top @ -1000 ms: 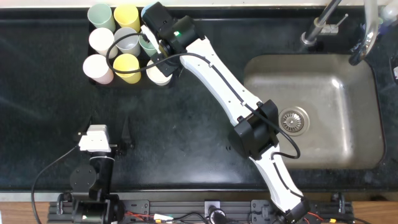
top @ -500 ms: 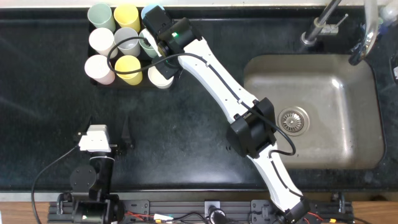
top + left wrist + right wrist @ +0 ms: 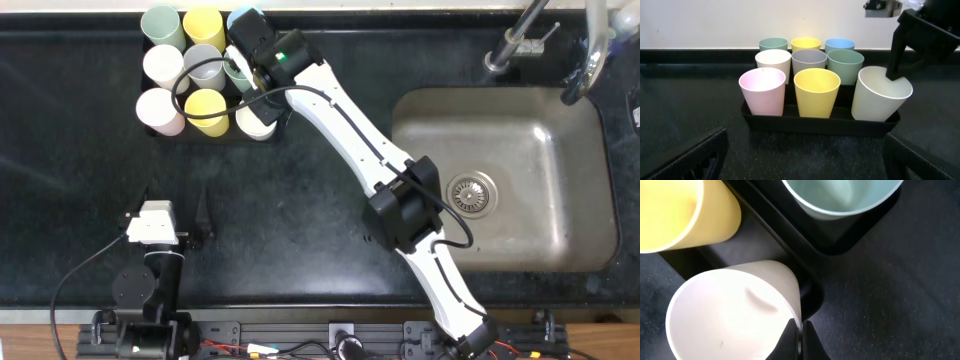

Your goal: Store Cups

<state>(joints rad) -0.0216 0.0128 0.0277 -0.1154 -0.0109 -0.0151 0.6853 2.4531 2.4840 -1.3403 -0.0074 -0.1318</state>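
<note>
Right gripper (image 3: 798, 334) neared tray (image 3: 815, 123), cream cup (image 3: 880, 97) tilted

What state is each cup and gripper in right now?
cream cup, tilted, base in the tray, not seated upright
other eight cups, upright in the tray
right gripper, shut on the cream cup's rim
left gripper, open, apart from the tray
</note>
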